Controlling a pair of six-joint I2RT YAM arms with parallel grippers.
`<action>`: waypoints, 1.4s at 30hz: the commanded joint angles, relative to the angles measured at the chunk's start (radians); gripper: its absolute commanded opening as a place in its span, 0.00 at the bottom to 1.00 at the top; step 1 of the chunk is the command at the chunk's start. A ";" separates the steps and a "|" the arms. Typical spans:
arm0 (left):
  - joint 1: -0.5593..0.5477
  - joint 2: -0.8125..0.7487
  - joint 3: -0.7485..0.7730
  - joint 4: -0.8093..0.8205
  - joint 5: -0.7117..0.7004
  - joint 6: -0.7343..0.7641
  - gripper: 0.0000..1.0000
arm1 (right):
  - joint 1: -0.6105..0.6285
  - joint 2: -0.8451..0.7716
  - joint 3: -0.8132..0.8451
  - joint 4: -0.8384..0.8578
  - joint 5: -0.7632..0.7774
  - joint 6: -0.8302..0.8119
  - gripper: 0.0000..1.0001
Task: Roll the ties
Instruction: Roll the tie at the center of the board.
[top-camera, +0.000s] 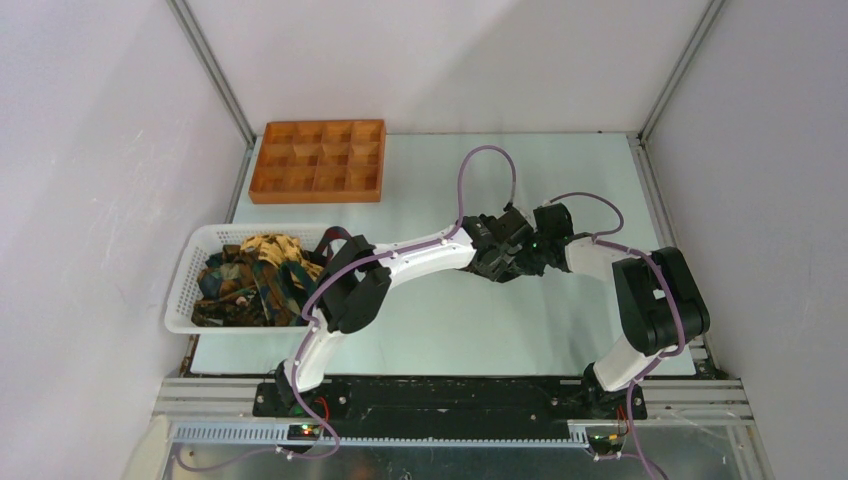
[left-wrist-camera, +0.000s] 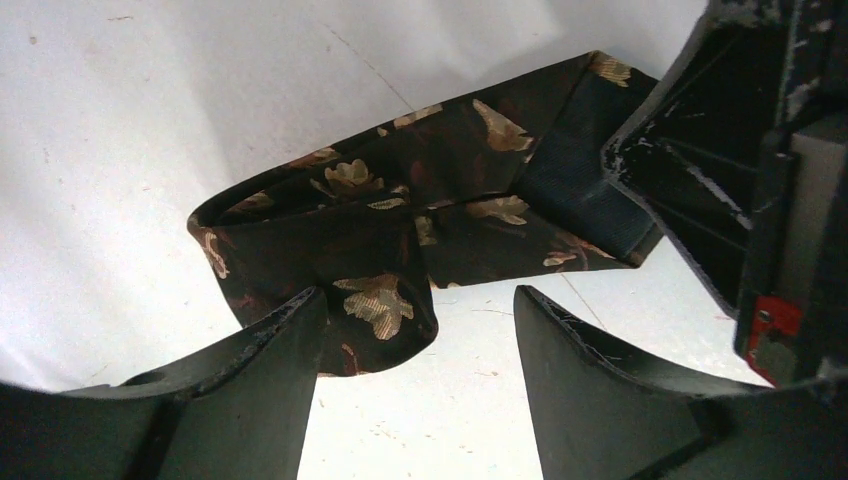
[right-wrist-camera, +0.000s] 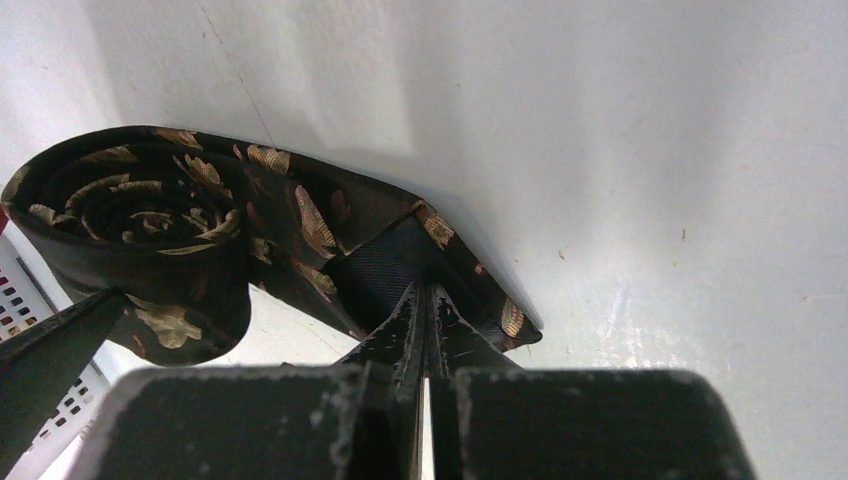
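Tie (right-wrist-camera: 300, 215), part-rolled, at the middle of the surface (top-camera: 430, 330). Right hand (right-wrist-camera: 425, 300), clenched, pinches the flat free end of this tie. Left hand (left-wrist-camera: 418, 300), released, stands with jaws apart and the coil (right-wrist-camera: 130, 205) just beyond them. In the right wrist view the coil lies at 9 o'clock of the pinched end.

Step in hand, as judged: rolling, with a short length between coil and held end not yet wound. The next move calls for the left hand to close on the coil and turn it toward the held end, the fabric kept taut so that the turns do not slacken.

Count: one tie on the surface; further ties (top-camera: 250, 280), too tangled to count, in one white basket (top-camera: 180, 290) at 9 o'clock; one orange tray (top-camera: 318, 160) at 11 o'clock; two hands.
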 joint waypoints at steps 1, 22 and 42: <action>0.003 0.005 0.014 0.032 0.076 -0.040 0.73 | -0.011 0.033 0.007 -0.036 0.077 -0.034 0.00; 0.038 -0.031 -0.058 0.072 0.075 -0.092 0.73 | -0.012 0.022 0.007 -0.036 0.079 -0.035 0.00; 0.076 -0.320 -0.102 0.134 0.019 -0.103 0.74 | -0.014 -0.085 0.019 -0.030 0.050 -0.066 0.00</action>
